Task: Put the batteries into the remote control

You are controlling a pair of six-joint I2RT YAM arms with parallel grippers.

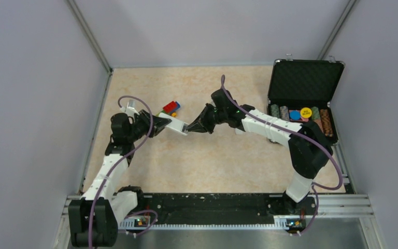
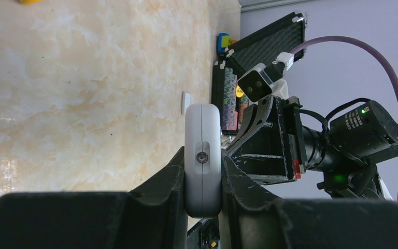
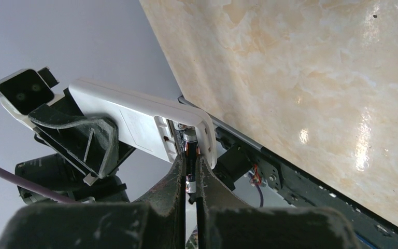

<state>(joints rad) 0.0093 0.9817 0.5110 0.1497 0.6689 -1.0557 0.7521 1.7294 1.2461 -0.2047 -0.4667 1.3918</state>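
We see the 2 arms bolted at the near edge of the worktop (image 1: pixel 212 166), their grippers tip to tip in the air a little left of its centre. The left gripper (image 1: pixel 161 124) is clamped on the remote control (image 1: pixel 176 124) and holds it clear of the surface. In the left wrist view both fingers (image 2: pixel 171 179) press against the light-grey body, which sticks out past them toward the other arm.

The right gripper (image 1: pixel 190 128) faces it from the right, its fingers (image 3: pixel 172 179) closed to a narrow slot on 1 battery (image 3: pixel 190 158). This is a thin dark cylinder with a metal tip. In the right wrist view the tip sits at the open compartment (image 3: pixel 179 132) in the end of the remote control, whose pale back is turned to that camera. Whether anything already lies in the compartment, we cannot tell.

Beyond the remote control, the left wrist view shows a small white flat piece (image 2: pixel 186 101) lying on the worktop; what it is we cannot tell.

Just past the left gripper, toward the far edge, sits a toy-brick train (image 1: pixel 170 108) in red, blue, green and yellow. At the far right corner a black case (image 1: pixel 304 80) stands open with its lid upright. Rows of chips (image 1: pixel 318 119) fill its tray.
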